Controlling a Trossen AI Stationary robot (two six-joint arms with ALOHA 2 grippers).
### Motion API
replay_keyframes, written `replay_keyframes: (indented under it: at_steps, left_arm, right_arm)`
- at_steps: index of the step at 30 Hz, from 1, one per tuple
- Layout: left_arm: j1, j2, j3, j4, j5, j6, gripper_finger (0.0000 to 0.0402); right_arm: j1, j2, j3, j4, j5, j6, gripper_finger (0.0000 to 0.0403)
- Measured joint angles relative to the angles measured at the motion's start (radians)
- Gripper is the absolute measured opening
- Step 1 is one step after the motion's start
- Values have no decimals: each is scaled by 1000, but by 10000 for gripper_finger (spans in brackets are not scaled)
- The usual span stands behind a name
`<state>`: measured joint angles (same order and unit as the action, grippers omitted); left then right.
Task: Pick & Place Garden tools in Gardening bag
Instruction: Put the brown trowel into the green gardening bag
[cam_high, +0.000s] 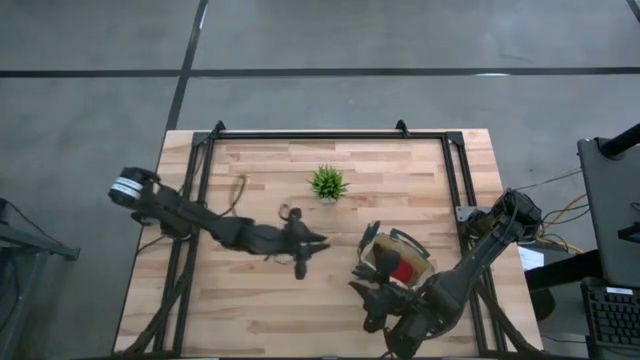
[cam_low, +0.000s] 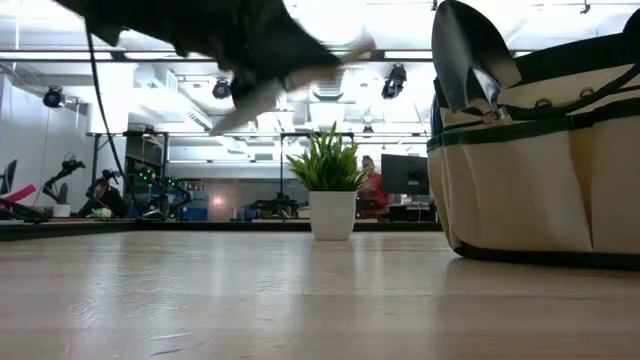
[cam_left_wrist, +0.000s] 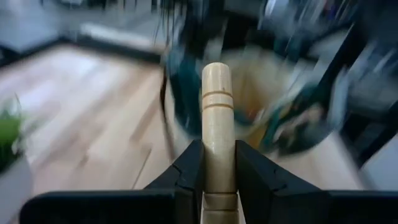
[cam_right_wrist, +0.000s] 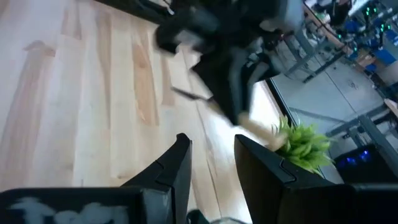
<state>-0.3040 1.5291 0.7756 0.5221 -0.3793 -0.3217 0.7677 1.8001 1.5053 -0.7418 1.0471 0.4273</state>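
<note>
the left gripper (cam_left_wrist: 219, 163) is clamped on the wooden handle of a trowel (cam_left_wrist: 217, 106), with the handle standing out past the fingertips; in the high view the left arm reaches in from the table's left edge and holds the tool above the middle of the table (cam_high: 260, 310), seemingly carrying it toward the gardening bag (cam_high: 398, 262), which sits toward the front right corner. the grip low on the handle probably leaves the free end clear to go in first. the small potted plant (cam_high: 328, 184) stands near the back edge and is not part of the job. the right gripper (cam_right_wrist: 212, 158) is beside the bag on its front side, fingers parted with nothing between them, likely waiting clear of the mouth. one trowel blade (cam_low: 470, 60) already pokes out of the bag, and something red (cam_high: 402, 270) shows inside. the held trowel's blade is hidden behind the gripper, the bag is smeared in the left wrist view, and the shears cannot be made out
</note>
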Motion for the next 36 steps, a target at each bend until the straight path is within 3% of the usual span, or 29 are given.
replay_keyframes:
  at_steps: [8, 12, 16, 21, 28, 36]
  left_arm:
    - [-7, -108, -209, 454, 29, -21, 68]
    - [-7, -111, -267, 651, 73, -28, 68]
    - [-7, -114, -274, 730, 112, -40, 68]
    - [-15, -113, -250, 771, 162, -41, 68]
    - [-16, -113, -231, 888, 232, -26, 68]
    - [-16, -113, -193, 1008, 262, 18, 68]
  right_arm:
    - [-3, 38, -9, 115, -140, -350, 99]
    - [-23, 82, -11, 189, -145, -378, 94]
    - [-66, 97, -12, 235, -180, -378, 89]
    - [-83, 116, -12, 337, -69, -496, 94]
    - [-75, 164, -12, 633, 34, -874, 128]
    - [-104, 266, -11, 1246, 190, -1411, 191]
